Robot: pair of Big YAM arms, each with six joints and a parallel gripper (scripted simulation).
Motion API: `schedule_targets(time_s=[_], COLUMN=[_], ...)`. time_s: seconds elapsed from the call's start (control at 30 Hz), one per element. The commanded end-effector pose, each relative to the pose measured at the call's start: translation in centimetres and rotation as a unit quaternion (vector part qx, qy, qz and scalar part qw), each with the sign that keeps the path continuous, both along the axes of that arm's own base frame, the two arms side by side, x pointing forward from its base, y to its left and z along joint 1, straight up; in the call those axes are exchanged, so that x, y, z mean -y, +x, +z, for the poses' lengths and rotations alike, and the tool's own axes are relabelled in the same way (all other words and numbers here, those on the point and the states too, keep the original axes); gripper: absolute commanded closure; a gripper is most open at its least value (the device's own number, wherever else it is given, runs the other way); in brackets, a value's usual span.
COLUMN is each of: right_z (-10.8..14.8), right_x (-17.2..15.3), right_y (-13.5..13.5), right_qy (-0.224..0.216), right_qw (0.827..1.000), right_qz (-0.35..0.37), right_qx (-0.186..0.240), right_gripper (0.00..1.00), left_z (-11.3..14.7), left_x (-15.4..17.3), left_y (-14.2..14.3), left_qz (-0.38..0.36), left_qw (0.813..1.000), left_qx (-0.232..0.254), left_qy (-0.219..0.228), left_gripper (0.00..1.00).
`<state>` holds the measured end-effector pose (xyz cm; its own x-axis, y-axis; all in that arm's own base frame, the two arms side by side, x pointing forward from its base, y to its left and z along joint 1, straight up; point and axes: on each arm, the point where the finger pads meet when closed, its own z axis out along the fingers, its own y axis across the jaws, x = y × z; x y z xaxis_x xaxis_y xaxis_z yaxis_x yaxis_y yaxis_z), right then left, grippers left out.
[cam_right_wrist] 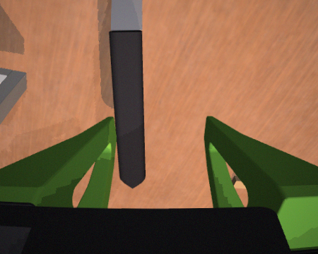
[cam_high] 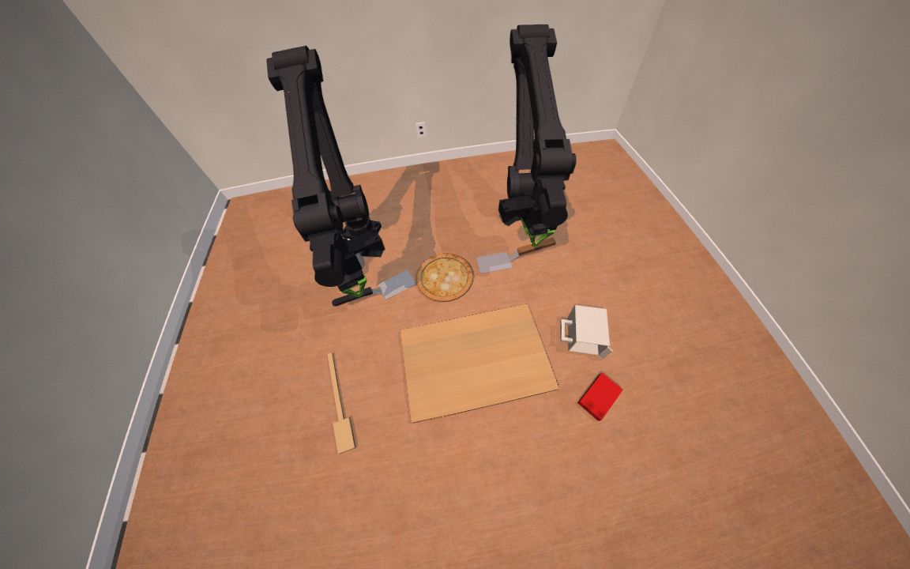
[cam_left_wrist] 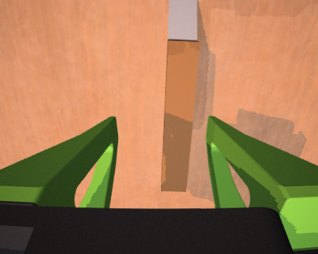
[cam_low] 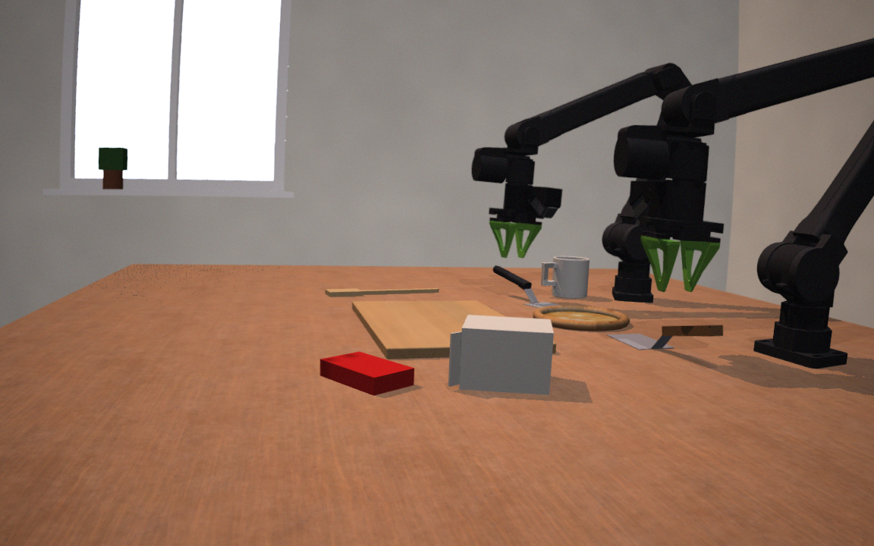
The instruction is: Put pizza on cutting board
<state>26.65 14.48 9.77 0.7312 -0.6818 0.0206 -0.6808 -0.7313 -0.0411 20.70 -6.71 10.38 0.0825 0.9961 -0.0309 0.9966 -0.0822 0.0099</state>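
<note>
The pizza [cam_high: 445, 276] [cam_low: 579, 318] lies flat on the table behind the bare cutting board [cam_high: 475, 360] [cam_low: 419, 325], between two metal turners. The brown-handled turner [cam_high: 494, 261] [cam_low: 691, 331] [cam_left_wrist: 180, 85] lies with its blade toward the pizza. My left gripper [cam_high: 536, 243] [cam_low: 676, 289] [cam_left_wrist: 162, 126] is open, fingers down, above that handle, which shows between the fingertips. The black-handled turner [cam_high: 396, 284] [cam_low: 511, 277] [cam_right_wrist: 127, 77] lies on the pizza's other side. My right gripper [cam_high: 355, 293] [cam_low: 513, 255] [cam_right_wrist: 160, 127] is open above its handle, which appears close to one fingertip. Both grippers are empty.
A white boxy pitcher [cam_high: 590, 325] [cam_low: 504, 356] and a red block [cam_high: 599, 396] [cam_low: 366, 370] stand beside the board on the left arm's side. A wooden spatula [cam_high: 344, 433] [cam_low: 382, 292] lies on the other side. A grey mug [cam_low: 570, 277] stands near the right arm's base.
</note>
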Motion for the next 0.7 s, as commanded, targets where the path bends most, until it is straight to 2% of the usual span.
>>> schedule_targets(time_s=[0.0, 0.07, 0.17, 0.23, 0.37, 0.4, 0.43, 0.47, 0.5, 0.67], right_z=[1.0, 1.6, 1.0, 1.7, 1.3, 1.7, -0.2, -0.5, -0.8, -1.8], right_x=[0.7, 0.7, 1.2, 0.3, 0.9, 0.5, 0.7, 0.7, 0.7, 0.5], right_y=[-0.6, -0.5, -1.4, -0.6, -1.3, -0.4, -0.9, -0.9, -0.9, -0.6], right_qy=[0.002, 0.004, -0.001, 0.004, -0.001, 0.006, -0.001, -0.001, -0.002, 0.001], right_qw=[1.000, 1.000, 1.000, 1.000, 1.000, 1.000, 1.000, 1.000, 1.000, 1.000], right_qz=[-0.013, -0.015, -0.016, -0.010, -0.009, -0.008, -0.009, -0.009, -0.010, -0.011], right_qx=[-0.004, -0.003, -0.015, -0.006, -0.012, 0.002, -0.010, -0.010, -0.012, -0.007], right_gripper=[0.52, 0.52, 0.52, 0.52, 0.52, 0.52, 0.52, 0.52, 0.52, 0.52], left_z=[-0.1, 0.2, -0.3, -0.3, -0.5, 1.1, 1.8, 1.8, -1.4, -2.9], left_x=[0.2, 0.2, 0.0, 0.1, 0.0, 0.4, 0.6, 0.6, 0.0, 0.0], left_y=[-1.1, -0.9, -1.5, -0.8, -1.6, 0.2, 0.7, 0.7, -1.1, -1.2], left_qz=[-0.024, -0.027, -0.031, -0.027, -0.028, -0.021, -0.023, -0.023, -0.024, -0.025], left_qw=[1.000, 1.000, 0.999, 1.000, 1.000, 1.000, 0.999, 0.999, 1.000, 1.000], left_qx=[0.000, 0.004, -0.002, 0.005, -0.002, 0.018, 0.027, 0.026, -0.002, -0.005], left_qy=[0.005, 0.009, 0.015, 0.014, 0.014, 0.008, 0.005, 0.005, 0.014, 0.016], left_gripper=[0.52, 0.52, 0.52, 0.52, 0.52, 0.52, 0.52, 0.52, 0.52, 0.52])
